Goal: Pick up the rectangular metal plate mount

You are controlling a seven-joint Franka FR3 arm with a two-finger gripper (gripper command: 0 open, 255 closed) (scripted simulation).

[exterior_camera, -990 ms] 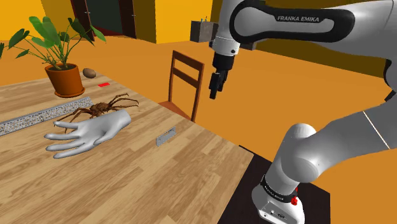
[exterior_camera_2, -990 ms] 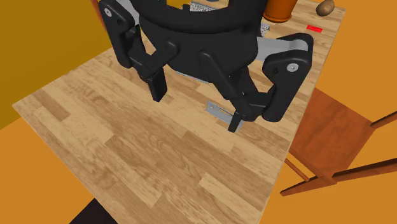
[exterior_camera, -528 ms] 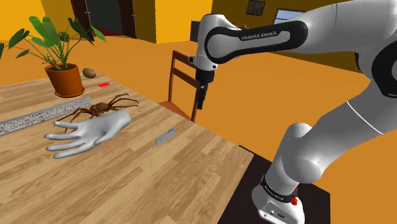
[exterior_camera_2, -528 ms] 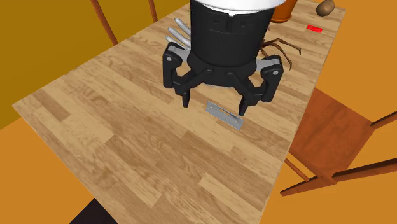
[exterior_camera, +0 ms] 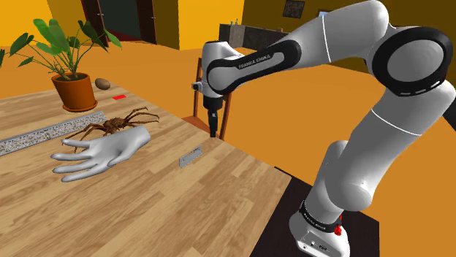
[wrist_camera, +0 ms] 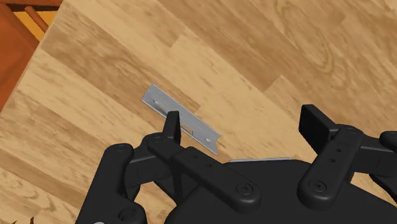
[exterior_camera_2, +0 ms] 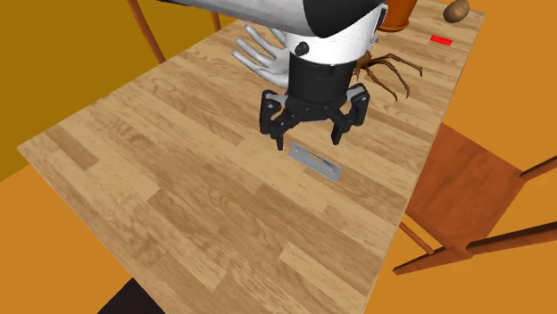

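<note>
You had a thin, flat, rectangular grey metal plate [exterior_camera: 191,156] lying on the pale wood-grain desk [exterior_camera: 146,212]. It sat near the edge by the brown wooden chair [exterior_camera_2: 469,192] and apart from the smooth grey model hand [exterior_camera: 102,153]. Your jaws stood spread and empty, pointing down over the plate. In the wrist view one finger crossed it, seemingly without touching. Since half a second before, the arm had dropped much closer to the desk, and the plate had not moved.
</note>
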